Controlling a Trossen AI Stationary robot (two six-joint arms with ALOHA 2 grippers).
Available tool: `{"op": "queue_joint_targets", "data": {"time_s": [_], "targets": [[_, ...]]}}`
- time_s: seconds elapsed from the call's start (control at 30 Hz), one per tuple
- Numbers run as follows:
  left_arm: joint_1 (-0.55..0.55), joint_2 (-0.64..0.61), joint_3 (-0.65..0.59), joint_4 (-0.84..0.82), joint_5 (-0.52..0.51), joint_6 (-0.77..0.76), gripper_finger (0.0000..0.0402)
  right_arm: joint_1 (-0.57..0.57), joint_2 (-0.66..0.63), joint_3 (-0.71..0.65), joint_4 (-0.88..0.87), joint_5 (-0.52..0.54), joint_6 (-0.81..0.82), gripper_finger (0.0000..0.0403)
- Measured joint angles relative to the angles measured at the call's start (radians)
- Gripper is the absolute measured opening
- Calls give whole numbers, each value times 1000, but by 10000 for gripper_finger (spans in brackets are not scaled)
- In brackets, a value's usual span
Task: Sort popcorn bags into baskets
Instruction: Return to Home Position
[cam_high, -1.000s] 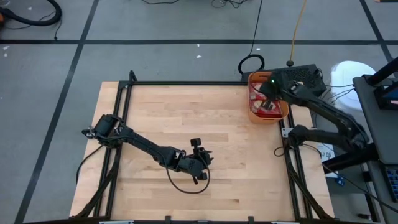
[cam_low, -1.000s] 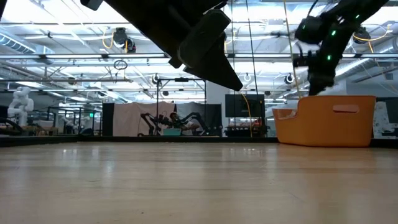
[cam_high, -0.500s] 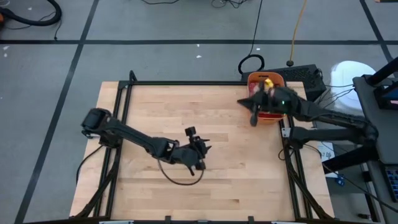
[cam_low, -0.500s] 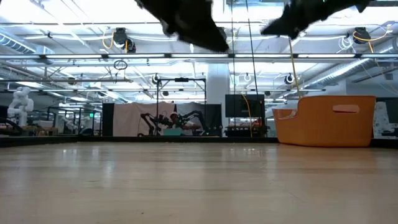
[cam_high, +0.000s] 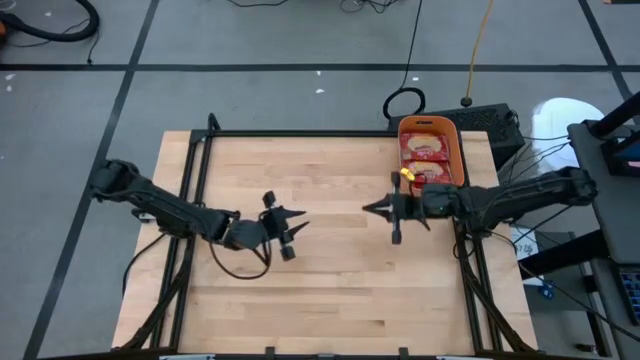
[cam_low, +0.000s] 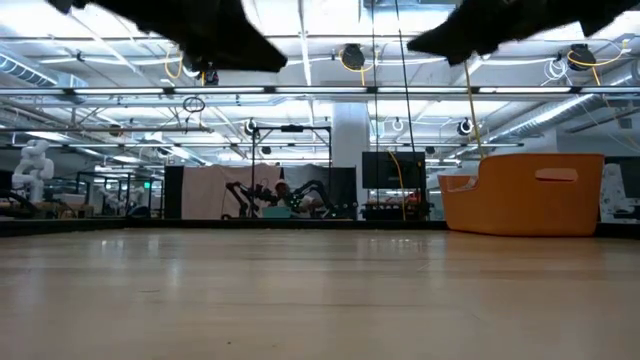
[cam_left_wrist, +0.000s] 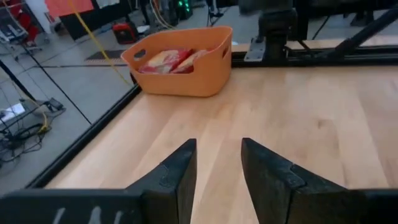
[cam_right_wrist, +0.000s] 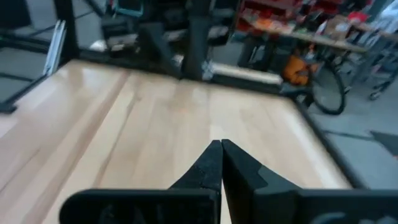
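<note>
The left jaws stand a narrow gap apart over the bare desk (cam_left_wrist: 298, 124), holding nothing. The right jaws are pressed tip to tip, also empty. Both hang above the desk's middle, facing each other, well apart. The left arm (cam_high: 180, 212) and right arm (cam_high: 510, 198) each reach in from their own side. The orange basket (cam_high: 402, 150) sits at the far right corner, just beyond the right arm. Popcorn bags (cam_high: 425, 146) lie inside it: two faces show, any beneath are hidden. From desk level the basket wall hides them all.
</note>
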Motion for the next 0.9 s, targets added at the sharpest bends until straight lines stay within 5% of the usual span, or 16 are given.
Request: {"op": "queue_joint_targets", "data": {"time_s": [0.23, 0.43, 0.7, 0.9], "targets": [[7, -20, -102, -42, 0, 60, 131, 31, 22, -145, 152, -4, 68, 0], [19, -21, -125, -27, 48, -82, 128, 49, 14, -295, 299, -3, 77, 0], [22, -30, -234, 151, 188, -25, 17, 50, -73, -403, 307, -7, 69, 0], [24, -93, -375, 329, 208, 0, 13, 50, -155, -466, 310, -14, 68, 0]]}}
